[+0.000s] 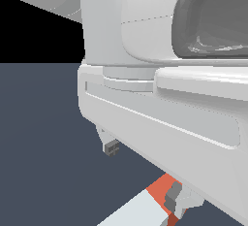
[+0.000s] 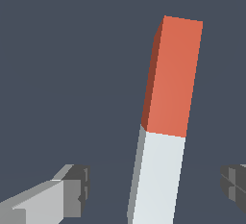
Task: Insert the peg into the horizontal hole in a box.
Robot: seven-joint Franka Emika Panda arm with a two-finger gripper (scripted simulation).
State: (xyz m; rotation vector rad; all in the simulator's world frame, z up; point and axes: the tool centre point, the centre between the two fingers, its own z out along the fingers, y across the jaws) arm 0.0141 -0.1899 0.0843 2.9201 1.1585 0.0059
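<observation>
The peg lies on the dark floor, one half orange-red (image 2: 174, 74) and the other white (image 2: 156, 180). In the exterior view its orange part (image 1: 161, 186) and white part (image 1: 135, 213) show below the large white hand. My gripper (image 2: 156, 189) is open and straddles the white half close to the colour boundary. One finger pad (image 2: 77, 189) and the other pad (image 2: 235, 187) each stand clear of the peg's sides. From outside, the gripper (image 1: 143, 171) hangs low over the peg, with one fingertip (image 1: 112, 146) apart from it and the other fingertip (image 1: 174, 198) in front of it. The box and its hole are out of view.
The arm's white hand body (image 1: 160, 113) fills most of the exterior view and hides what lies behind it. Plain dark grey floor (image 2: 57, 74) surrounds the peg.
</observation>
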